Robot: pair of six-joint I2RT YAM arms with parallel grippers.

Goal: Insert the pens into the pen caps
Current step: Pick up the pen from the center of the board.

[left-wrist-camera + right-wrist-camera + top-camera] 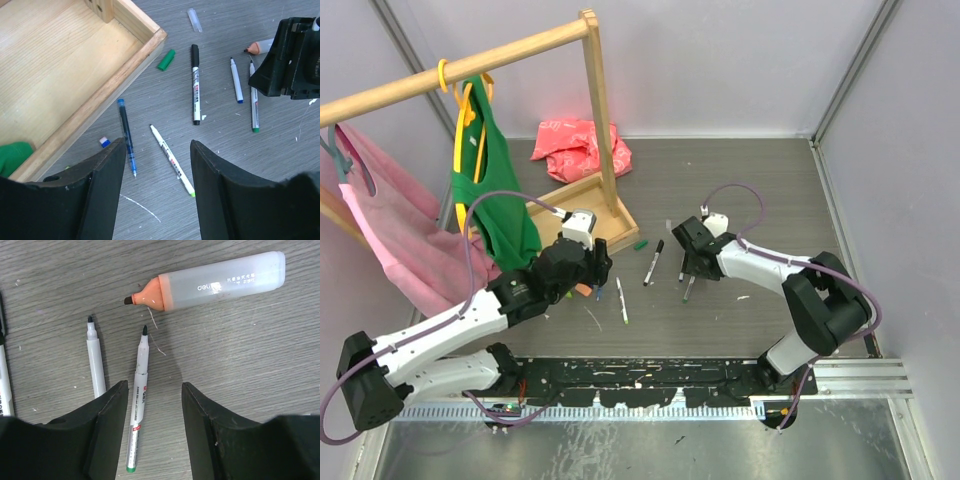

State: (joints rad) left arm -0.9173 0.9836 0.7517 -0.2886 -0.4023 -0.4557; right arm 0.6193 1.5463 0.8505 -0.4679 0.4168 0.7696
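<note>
Several uncapped pens lie on the grey table. In the left wrist view a blue pen (126, 136) and a white pen with a light green end (172, 160) lie just ahead of my open, empty left gripper (157, 150). Further on are a black-capped pen (195, 84), a green cap (166, 59) and a clear cap (195, 20); a small blue cap (104, 142) is close by the left finger. My right gripper (154, 390) is open and empty, low over a green-ended pen (139, 400), with a grey pen (95, 357) to its left and an orange highlighter (210, 280) beyond it.
A wooden tray (75, 65) forms the base of a clothes rack (600, 110), just beyond my left gripper (598, 265). Green and pink garments hang at the left. A red bag (578, 145) lies at the back. My right gripper (688, 262) is near the table's middle.
</note>
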